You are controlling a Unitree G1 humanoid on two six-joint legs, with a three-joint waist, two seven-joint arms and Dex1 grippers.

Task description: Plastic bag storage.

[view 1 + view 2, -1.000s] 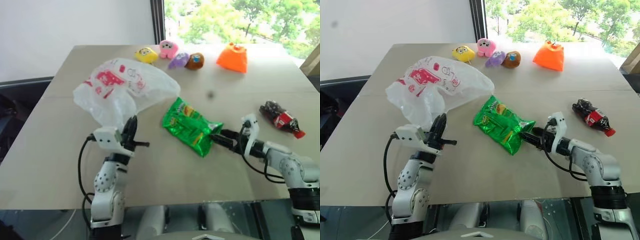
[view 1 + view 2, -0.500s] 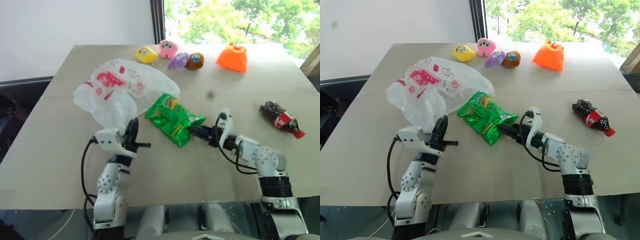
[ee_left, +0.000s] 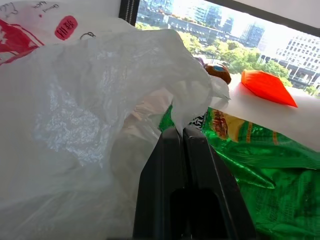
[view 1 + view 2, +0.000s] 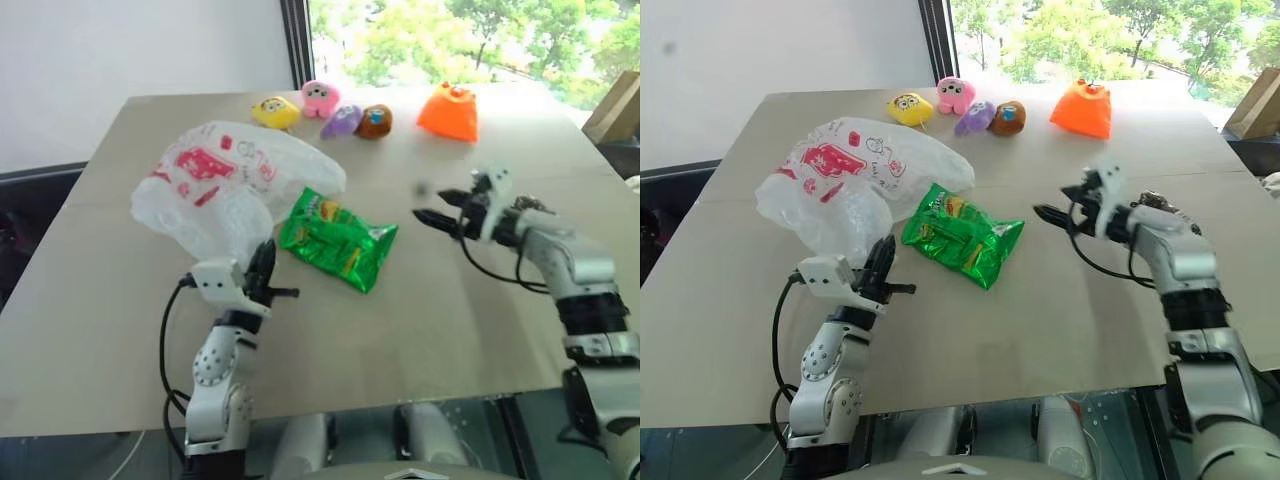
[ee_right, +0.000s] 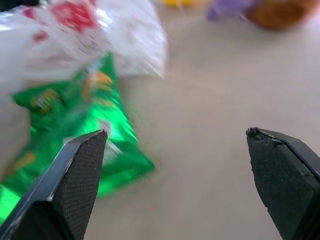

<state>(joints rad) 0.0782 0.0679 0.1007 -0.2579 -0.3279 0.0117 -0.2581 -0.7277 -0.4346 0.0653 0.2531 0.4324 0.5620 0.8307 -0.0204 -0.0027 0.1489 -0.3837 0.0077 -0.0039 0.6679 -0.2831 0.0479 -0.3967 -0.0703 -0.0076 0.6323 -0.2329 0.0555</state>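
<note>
Left end effector (image 4: 268, 262) clamped on edge of plastic bag (image 4: 225, 185), bag billowed on counter (image 4: 330, 320) at robot's left. Right end effector (image 4: 432, 210) spread wide, empty, raised above counter, apart from green snack packet (image 4: 335, 240) lying beside bag.
</note>
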